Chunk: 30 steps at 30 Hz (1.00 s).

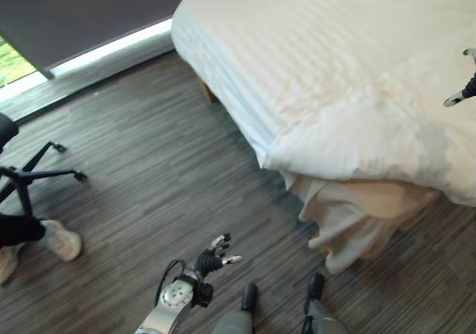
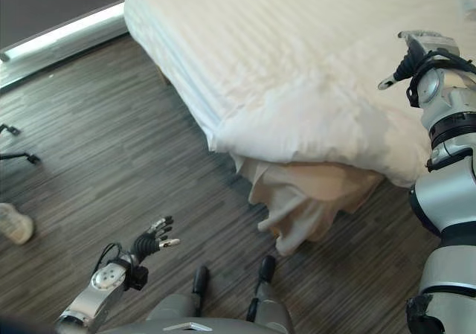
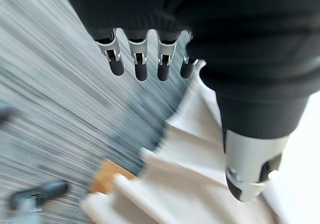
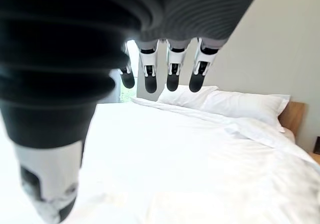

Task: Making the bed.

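Both hands hang empty with fingers straight and spread: the left hand (image 2: 152, 239) low over the striped wood floor (image 1: 149, 170), well short of the bed, the right hand (image 2: 413, 55) raised above the white duvet (image 1: 335, 66), touching nothing. Cream sheet (image 1: 357, 215) spills loosely below the duvet's near corner toward the floor. White pillows (image 4: 235, 102) lie at the far end. A person's shoe (image 1: 61, 239) and a chair base (image 1: 37, 174) are cut off at the edge.
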Available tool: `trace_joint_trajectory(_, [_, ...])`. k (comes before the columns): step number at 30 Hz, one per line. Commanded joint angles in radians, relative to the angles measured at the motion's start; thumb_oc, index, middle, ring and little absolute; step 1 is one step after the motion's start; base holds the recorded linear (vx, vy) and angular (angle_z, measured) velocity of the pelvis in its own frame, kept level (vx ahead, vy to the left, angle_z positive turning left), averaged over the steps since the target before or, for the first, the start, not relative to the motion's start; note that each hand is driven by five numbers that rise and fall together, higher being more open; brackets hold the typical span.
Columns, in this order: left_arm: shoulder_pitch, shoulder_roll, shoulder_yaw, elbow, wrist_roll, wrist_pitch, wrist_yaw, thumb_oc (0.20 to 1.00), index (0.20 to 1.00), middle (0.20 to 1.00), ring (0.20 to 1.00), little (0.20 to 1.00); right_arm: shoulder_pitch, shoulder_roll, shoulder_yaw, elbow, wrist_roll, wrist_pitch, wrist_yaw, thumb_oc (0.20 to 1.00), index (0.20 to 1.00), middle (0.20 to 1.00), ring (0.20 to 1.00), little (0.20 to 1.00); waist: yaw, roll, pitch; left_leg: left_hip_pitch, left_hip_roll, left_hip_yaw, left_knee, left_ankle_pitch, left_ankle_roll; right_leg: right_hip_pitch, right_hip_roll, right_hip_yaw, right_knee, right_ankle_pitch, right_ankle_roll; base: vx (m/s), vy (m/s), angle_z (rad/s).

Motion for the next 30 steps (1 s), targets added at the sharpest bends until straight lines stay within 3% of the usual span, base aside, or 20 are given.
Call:
trace_joint_trajectory(1, [-0.067,0.024,0.005,-0.049,-0.048,-0.052,0.04,1.0,1.0,1.0,1.0,1.0,-0.176,-0.049,0.105,0.02,0.055,0.018,-0.06,1.0,1.0,1.0,1.0,1.0,0.015,-0.022,0.082,-0.052,0.038,-0.024,-0.023,0.084,-0.034,0.043,-0.034,0.0,0.013,-0.025,0.111,-0.08,-0.048,0.09])
trace_joint_trajectory(13, [-0.158,-0.05,-0.034,-0.062,-0.084,-0.071,0.092,1.0,1.0,1.0,1.0,1.0,-0.121,0.009,0.069,0.017,0.095,0.004,-0.09,1.0,1.0,1.0,1.0,1.0,0.045,0.037,0.186,-0.232,0.046,-0.043,-0.023,0.141,-0.065,-0.127,-0.009,0.001,0.013,0.001,0.111,-0.05,-0.037,0.01])
trace_joint_trajectory(22, [-0.231,-0.087,-0.084,-0.041,-0.088,-0.072,0.103,1.0,1.0,1.0,1.0,1.0,0.012,0.067,0.001,0.128,0.074,0.017,-0.053,1.0,1.0,1.0,1.0,1.0,0.053,0.059,0.206,-0.234,0.037,-0.048,-0.023,0.144,-0.067,-0.126,-0.014,-0.006,0.013,-0.003,0.107,0.01,-0.003,-0.02])
trace_joint_trajectory(24, [-0.241,-0.093,-0.064,-0.029,-0.098,-0.076,0.111,1.0,1.0,1.0,1.0,1.0,0.06,0.047,-0.022,0.097,0.085,0.013,-0.043,0.2,0.2,0.2,0.2,0.2,0.044,0.058,0.208,-0.224,0.034,-0.046,-0.023,0.142,-0.067,-0.12,-0.017,-0.005,0.013,-0.004,0.109,0.02,0.037,0.1])
trace_joint_trajectory(28, [-0.246,-0.106,-0.052,-0.008,-0.09,-0.076,0.12,1.0,1.0,1.0,1.0,1.0,0.138,0.042,-0.048,0.026,0.1,-0.001,-0.042,0.2,0.2,0.2,0.2,0.2,0.031,0.048,0.21,-0.205,0.032,-0.048,-0.023,0.137,-0.065,-0.101,-0.019,-0.004,0.013,-0.008,0.109,0.02,0.017,0.04])
trace_joint_trajectory(30, [-0.241,-0.121,-0.027,0.008,-0.082,-0.079,0.132,1.0,1.0,1.0,1.0,1.0,0.28,0.046,-0.092,-0.131,0.121,-0.019,-0.046,0.2,0.2,0.2,0.2,0.2,0.006,0.03,0.215,-0.185,0.032,-0.041,-0.023,0.132,-0.063,-0.083,-0.019,-0.001,0.013,-0.011,0.11,0.03,0.013,0.0])
